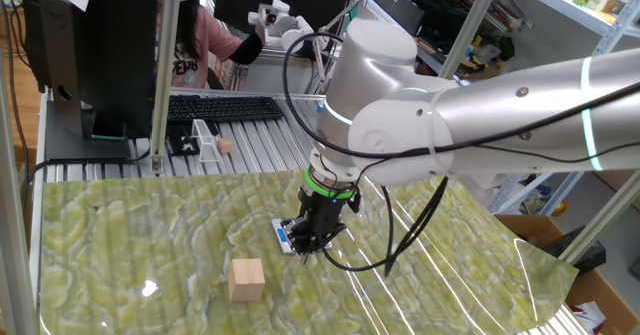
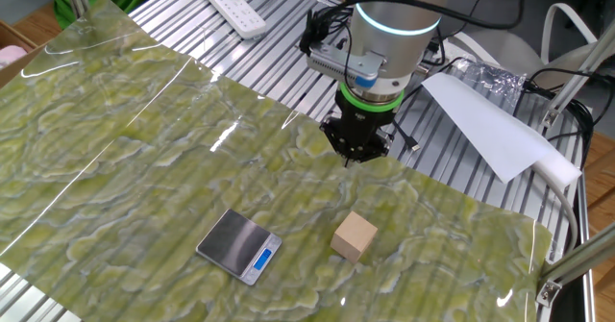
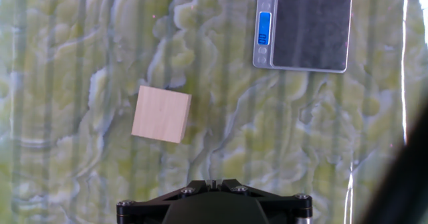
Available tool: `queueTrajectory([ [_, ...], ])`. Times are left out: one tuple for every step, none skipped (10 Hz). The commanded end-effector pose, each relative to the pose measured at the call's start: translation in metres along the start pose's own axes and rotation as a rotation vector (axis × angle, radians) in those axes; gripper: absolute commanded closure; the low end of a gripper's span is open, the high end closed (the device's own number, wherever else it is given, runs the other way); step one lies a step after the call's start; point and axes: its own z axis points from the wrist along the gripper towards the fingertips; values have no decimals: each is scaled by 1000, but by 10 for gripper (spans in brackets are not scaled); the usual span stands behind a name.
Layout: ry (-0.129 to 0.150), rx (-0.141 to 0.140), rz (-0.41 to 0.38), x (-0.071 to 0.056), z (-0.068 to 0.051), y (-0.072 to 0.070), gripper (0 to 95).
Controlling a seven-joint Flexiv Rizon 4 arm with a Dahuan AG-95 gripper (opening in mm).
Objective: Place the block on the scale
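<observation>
A plain tan wooden block [image 2: 355,236] sits on the green mat, just beside the flat silver scale [image 2: 239,246], not touching.

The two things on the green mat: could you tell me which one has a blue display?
The scale: flat, with a silver-grey plate and a blue display strip along one edge. The block beside it is a plain wooden cube with no display.

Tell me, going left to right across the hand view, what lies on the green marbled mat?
Small light-tan wooden cube → the blue display strip of the flat pocket scale → its silver-grey weighing plate.
</observation>
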Motion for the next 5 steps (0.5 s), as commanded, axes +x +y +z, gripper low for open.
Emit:
queueTrajectory([
  [-1,-3,6,0,0,0,950],
  [-1,-5,6,0,0,0,950],
  [-1,-5,8,0,0,0,950],
  [-2,-6,12,0,0,0,950],
  [-3,-8,15,0,0,0,950],
])
